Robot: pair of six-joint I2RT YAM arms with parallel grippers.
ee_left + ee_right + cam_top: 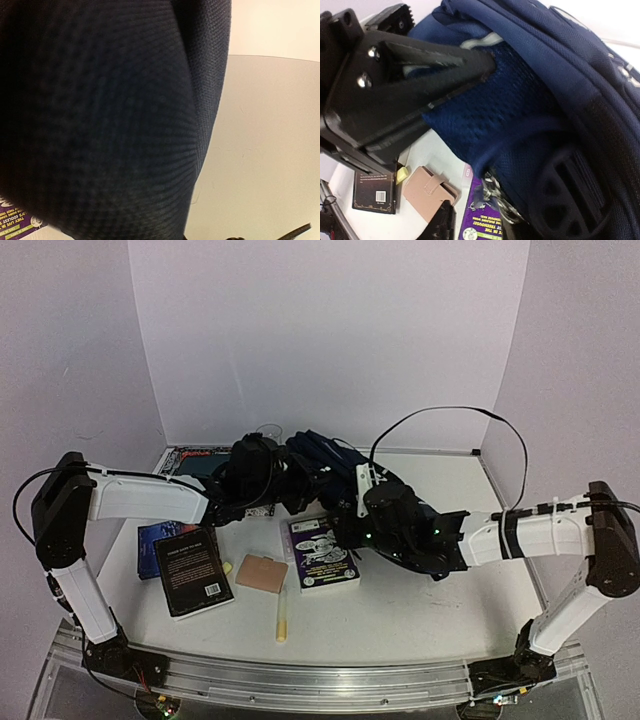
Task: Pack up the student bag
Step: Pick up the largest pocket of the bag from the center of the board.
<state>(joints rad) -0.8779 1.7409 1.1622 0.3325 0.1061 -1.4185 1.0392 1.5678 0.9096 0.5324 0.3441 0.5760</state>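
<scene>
My left gripper (283, 486) is closed right down against the 9 o'clock side of the student bag (325, 465), a large navy-blue fabric backpack. The bag's dark weave fills that wrist's camera, so I cannot see the fingertips or tell whether any cloth is pinched between them.

The bag lies slumped on the white table (420, 610), past the middle toward 12 o'clock from my bases, between my two arms.

My right gripper (470, 134) meets the bag from its 4 o'clock side. Its fingertips sit side by side by the bag's lower edge.

A purple paperback book (322, 552) lies at the bag's 6 o'clock, its far edge against the fabric. Just beside the book at its 9 o'clock is a tan snap-flap wallet (262, 573). A black hardcover book (193, 572) lies farther out the same way. A yellow pen (281, 618) lies at the wallet's 5 o'clock.
</scene>
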